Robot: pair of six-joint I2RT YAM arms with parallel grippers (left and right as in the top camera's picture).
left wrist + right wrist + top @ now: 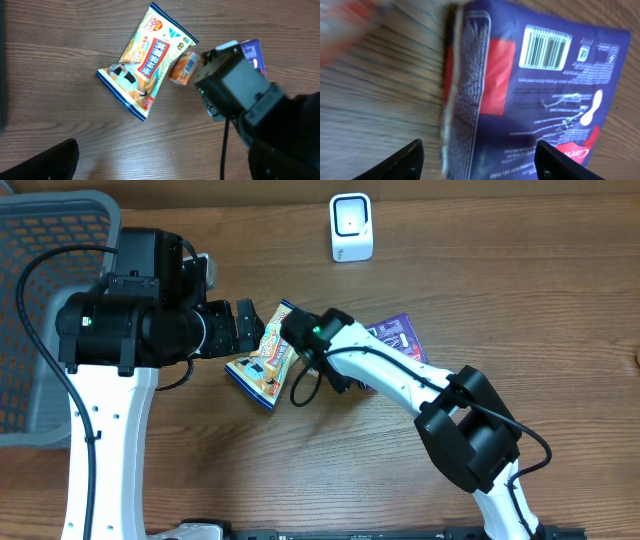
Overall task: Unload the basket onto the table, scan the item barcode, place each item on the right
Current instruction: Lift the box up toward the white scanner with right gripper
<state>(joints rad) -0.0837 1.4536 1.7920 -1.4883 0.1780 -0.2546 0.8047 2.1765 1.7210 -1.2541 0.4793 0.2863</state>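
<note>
I have the right gripper (480, 147), jaws apart and empty, over the purple packet (535, 100), barcode (544, 47) at one o'clock.

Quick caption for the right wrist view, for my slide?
Right gripper open over the purple packet, its barcode facing up on the wooden table.

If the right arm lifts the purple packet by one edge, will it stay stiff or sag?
Likely it sags: the purple packet looks like thin film, with a creased back seam. Its glossy surface may be slippery. It lies flat, so it probably slides rather than rolls when pushed.
</note>
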